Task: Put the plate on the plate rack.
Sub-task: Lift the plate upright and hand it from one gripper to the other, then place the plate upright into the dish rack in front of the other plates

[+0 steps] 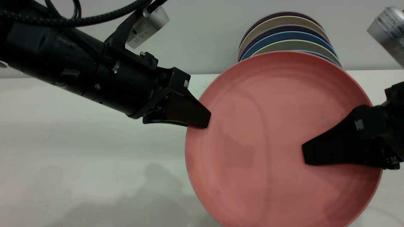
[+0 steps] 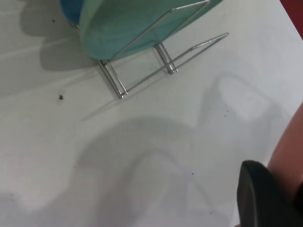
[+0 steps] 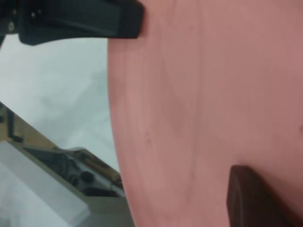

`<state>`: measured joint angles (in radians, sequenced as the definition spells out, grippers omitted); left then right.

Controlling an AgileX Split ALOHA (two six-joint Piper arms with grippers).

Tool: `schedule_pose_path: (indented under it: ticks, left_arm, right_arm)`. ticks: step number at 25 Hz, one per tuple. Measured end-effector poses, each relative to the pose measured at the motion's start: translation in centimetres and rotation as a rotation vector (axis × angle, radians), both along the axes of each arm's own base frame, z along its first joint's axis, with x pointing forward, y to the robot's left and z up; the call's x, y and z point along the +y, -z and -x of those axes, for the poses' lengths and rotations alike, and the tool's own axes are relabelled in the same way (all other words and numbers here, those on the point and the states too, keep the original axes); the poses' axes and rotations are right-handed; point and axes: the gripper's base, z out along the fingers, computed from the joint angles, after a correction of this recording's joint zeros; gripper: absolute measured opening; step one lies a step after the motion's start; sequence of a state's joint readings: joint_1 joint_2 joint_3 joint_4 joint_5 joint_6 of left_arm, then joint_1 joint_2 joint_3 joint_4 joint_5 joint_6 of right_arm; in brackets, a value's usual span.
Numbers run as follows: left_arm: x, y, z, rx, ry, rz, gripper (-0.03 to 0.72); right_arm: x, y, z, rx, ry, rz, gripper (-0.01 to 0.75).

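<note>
Up front in the exterior view, the plate [image 1: 277, 138] fills most of the right half, held off the table [image 1: 79, 164] and tilted so its pink face turns toward the camera, with a row of other plates [image 1: 284, 34] standing on edge behind its upper rim. Both arms are at it: the left gripper [image 1: 202, 121] comes in from the left and is opening at the plate's left rim, while the right gripper [image 1: 304, 154] reaches in from the right with one finger laid well across the face, closed on the right side; the matching finger of each lies behind the plate and is not visible. The plate rack [image 2: 161, 64] shows only in the left wrist view, as thin wire loops on the table with a teal-green plate [image 2: 128, 28] already leaning in them, and a sliver of the pink rim sits beside that gripper's dark finger [image 2: 258, 198] at the near corner. So the rack lies below and beyond the left gripper, apart from the pink plate, and I judge the left arm to be the nearer of the two to it. The coming move, as I read it, turns on bringing the plate more upright, edge down, so its flat face runs parallel to the loops and the lower rim can drop into a free slot next to the teal one.
</note>
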<state>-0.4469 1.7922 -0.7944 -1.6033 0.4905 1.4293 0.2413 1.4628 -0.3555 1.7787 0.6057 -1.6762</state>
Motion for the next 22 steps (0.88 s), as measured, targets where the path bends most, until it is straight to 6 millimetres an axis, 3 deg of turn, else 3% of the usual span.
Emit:
schedule_pose_path:
  ticks: [4,8,11,17,22]
  left_arm:
    - [0.0,-0.5,0.2,-0.013,0.01,0.011,0.186]
    - [0.0,-2.6,0.5,-0.064,0.019,0.049,0.358]
    - [0.8,-4.1,0.4,-0.106,0.013,0.066,0.433]
    - [5.0,-5.8,-1.4,-0.147,-0.14,0.055,0.459]
    - [7.8,-6.0,-2.5,-0.156,-0.238,0.047,0.459]
  right_arm:
    - [-0.2,0.1,-0.4,-0.07,-0.039,0.077,0.136]
    - [-0.7,-0.2,-0.7,-0.153,-0.071,0.188,0.134]
    - [-1.2,-1.3,-0.7,-0.256,-0.11,0.275,0.133]
    - [-1.5,-5.0,-0.8,-0.508,-0.197,0.378,0.133]
    - [-1.1,-7.8,-2.4,-0.693,-0.321,0.481,0.133]
